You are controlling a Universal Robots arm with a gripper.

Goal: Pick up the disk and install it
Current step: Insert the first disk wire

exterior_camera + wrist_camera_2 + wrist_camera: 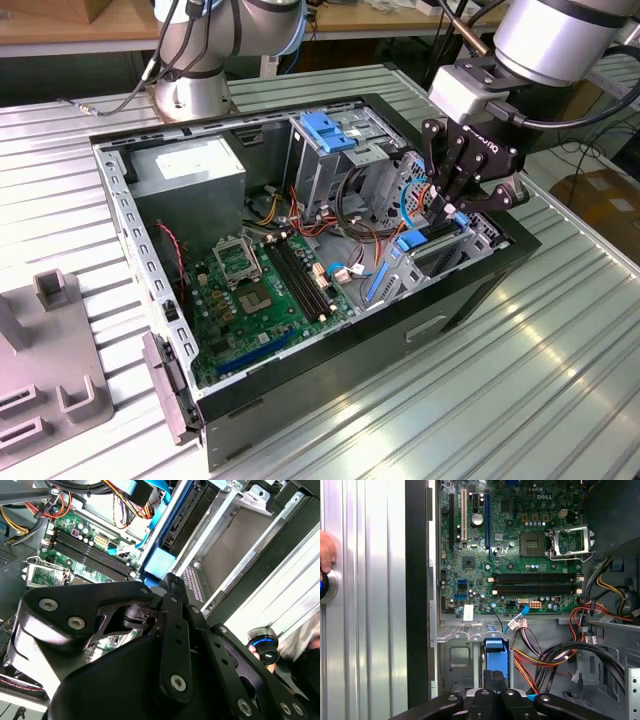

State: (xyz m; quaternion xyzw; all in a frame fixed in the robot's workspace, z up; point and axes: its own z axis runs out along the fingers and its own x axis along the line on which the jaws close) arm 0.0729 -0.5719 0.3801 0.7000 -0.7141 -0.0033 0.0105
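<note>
The disk [442, 240] sits on edge in the drive bay at the corner of the open computer case on the exterior view's right. Its dark body [186, 522] runs between blue carrier rails [160, 562]. The blue end of the carrier [496, 652] lies just past my fingertips. My gripper [446, 210] hangs right over that end of the disk, fingers [490, 690] pressed together with nothing seen between them. Whether the tips touch the carrier I cannot tell.
The case [470, 300] lies open on a ribbed metal table [560, 340], with the motherboard [520, 545], bundled cables [555, 655] and a power-supply box [190, 165] inside. A blue latch [325, 130] tops the drive cage. A person's hand [325, 550] rests by a round button [263, 645].
</note>
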